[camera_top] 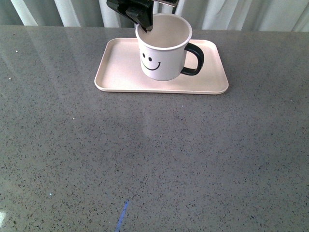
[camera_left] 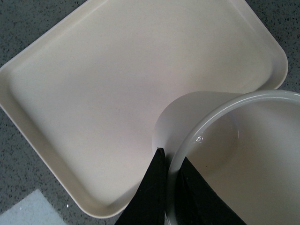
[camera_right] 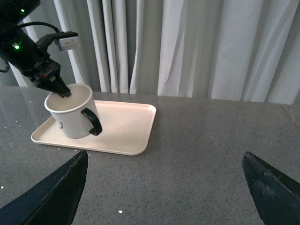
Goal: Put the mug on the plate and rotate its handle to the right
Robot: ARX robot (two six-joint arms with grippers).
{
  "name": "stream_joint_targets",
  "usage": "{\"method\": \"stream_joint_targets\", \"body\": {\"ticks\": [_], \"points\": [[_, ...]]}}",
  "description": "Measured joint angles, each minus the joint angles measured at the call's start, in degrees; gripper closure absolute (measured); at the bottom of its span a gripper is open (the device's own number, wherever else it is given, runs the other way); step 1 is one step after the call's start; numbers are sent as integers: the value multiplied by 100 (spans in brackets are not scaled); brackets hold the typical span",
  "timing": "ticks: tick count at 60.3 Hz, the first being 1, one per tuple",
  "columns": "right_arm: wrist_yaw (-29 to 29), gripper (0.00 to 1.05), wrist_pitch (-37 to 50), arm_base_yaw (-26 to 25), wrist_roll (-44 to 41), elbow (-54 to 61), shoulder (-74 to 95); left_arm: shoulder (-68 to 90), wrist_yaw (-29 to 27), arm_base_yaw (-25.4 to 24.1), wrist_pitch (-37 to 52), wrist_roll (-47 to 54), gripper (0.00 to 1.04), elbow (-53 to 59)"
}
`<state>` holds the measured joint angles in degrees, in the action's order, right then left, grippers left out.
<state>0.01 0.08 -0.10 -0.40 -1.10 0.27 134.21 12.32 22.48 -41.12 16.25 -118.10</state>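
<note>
The white mug with a black smiley face is held tilted just above the pale pink plate at the far middle of the table. Its black handle points right. My left gripper is shut on the mug's far-left rim, one finger inside and one outside; the left wrist view shows the rim pinched between my black fingers over the plate. My right gripper is open and empty above bare table, out of the front view; from it I see the mug, handle and plate.
The grey speckled table stretches from the plate to the near edge. A short blue mark lies near the front. White curtains hang behind the table's far edge.
</note>
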Motion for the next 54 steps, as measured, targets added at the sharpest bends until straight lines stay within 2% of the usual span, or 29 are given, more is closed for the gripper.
{"method": "stream_joint_targets", "body": {"ticks": [32,54], "points": [[0,9,0,0,0,0,0,2256,120,2,-1906,258,103,-3668],[0,9,0,0,0,0,0,2830,120,2,-2380,404,103,-4597]]}}
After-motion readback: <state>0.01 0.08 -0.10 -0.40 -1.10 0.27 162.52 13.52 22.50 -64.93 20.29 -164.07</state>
